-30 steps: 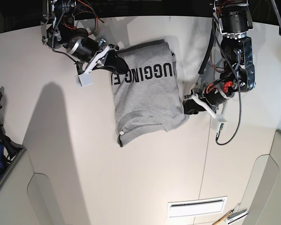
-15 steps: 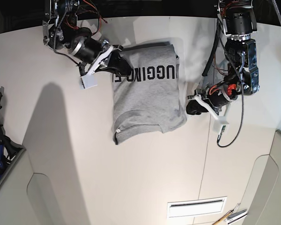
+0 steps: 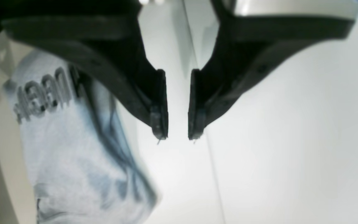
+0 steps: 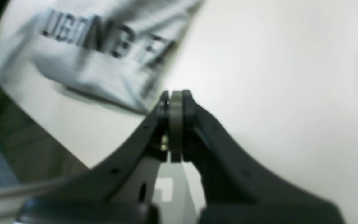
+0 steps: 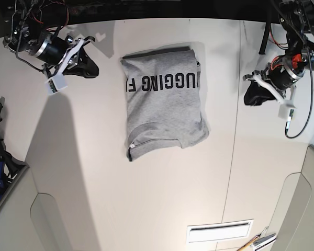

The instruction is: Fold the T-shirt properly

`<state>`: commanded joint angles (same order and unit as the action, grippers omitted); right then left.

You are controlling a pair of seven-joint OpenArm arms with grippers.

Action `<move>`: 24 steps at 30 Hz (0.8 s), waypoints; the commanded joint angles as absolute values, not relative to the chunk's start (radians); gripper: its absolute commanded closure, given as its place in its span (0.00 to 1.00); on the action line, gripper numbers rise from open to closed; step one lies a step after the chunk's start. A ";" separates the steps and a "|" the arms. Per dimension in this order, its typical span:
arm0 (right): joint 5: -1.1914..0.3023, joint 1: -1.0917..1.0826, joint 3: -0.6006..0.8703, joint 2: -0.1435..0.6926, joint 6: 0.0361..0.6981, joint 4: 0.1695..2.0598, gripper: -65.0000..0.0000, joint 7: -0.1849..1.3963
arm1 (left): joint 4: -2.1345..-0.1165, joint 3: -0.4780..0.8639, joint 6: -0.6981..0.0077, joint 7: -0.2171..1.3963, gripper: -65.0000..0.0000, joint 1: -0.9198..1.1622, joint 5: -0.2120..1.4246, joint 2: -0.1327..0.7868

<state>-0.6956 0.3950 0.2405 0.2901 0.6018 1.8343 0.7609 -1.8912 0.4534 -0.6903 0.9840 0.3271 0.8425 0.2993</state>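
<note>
Between the two grippers lies the T-shirt, well apart from both; the left gripper stands slightly apart and empty, the right gripper pressed together, so the uneven lower hem may stay uncorrected.

Both wrist views were blurred: the T-shirt's lettering at the left of the left wrist view could not be read, and its lower part was cut off by the bottom edge. In the right wrist view the print smeared at upper left.
</note>
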 joint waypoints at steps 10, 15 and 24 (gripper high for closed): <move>-0.745 0.614 0.266 0.413 0.603 1.850 1.00 0.772 | -1.991 0.602 -0.698 1.015 0.81 0.699 0.883 0.299; -0.775 0.747 0.266 0.480 0.603 1.850 1.00 0.771 | -1.991 0.602 -0.698 1.015 0.81 0.865 0.878 0.297; -0.707 0.894 0.199 0.518 0.606 1.849 1.00 0.767 | -1.987 0.572 -0.698 0.997 0.81 1.062 0.824 0.297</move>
<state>-0.7074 0.8936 0.1986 0.5179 0.6060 1.8488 0.7666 -1.9873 0.5716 -0.6981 0.9970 1.0618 0.8242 0.2970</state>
